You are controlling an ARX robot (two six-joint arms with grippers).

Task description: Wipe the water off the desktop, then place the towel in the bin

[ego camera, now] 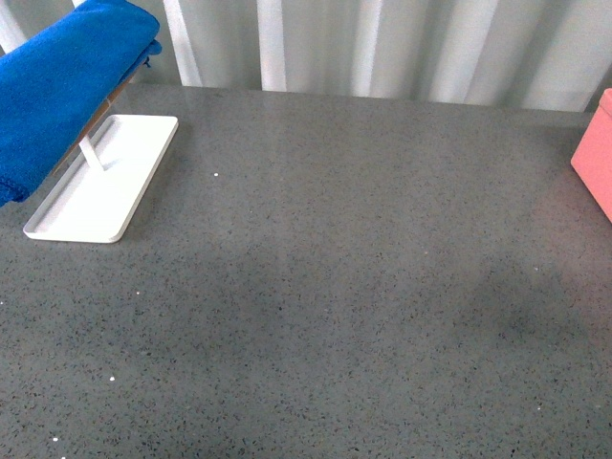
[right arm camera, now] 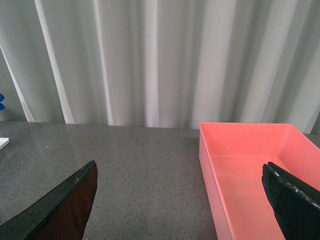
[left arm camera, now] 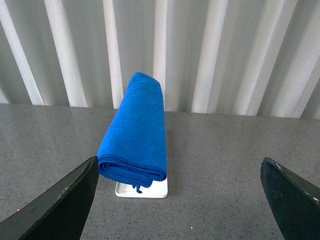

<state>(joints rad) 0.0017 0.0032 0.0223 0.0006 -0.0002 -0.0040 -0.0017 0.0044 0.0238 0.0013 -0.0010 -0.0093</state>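
At the counter's (ego camera: 335,306) far left, the towel (ego camera: 57,91) lies over a rod (ego camera: 93,153) standing on a tray (ego camera: 124,201). The bin (ego camera: 595,158) sits at the right edge, well apart, with a curtain (ego camera: 382,43) behind the counter.

Soft, even light, faint sheen on the desktop (ego camera: 335,287), focus sharp.
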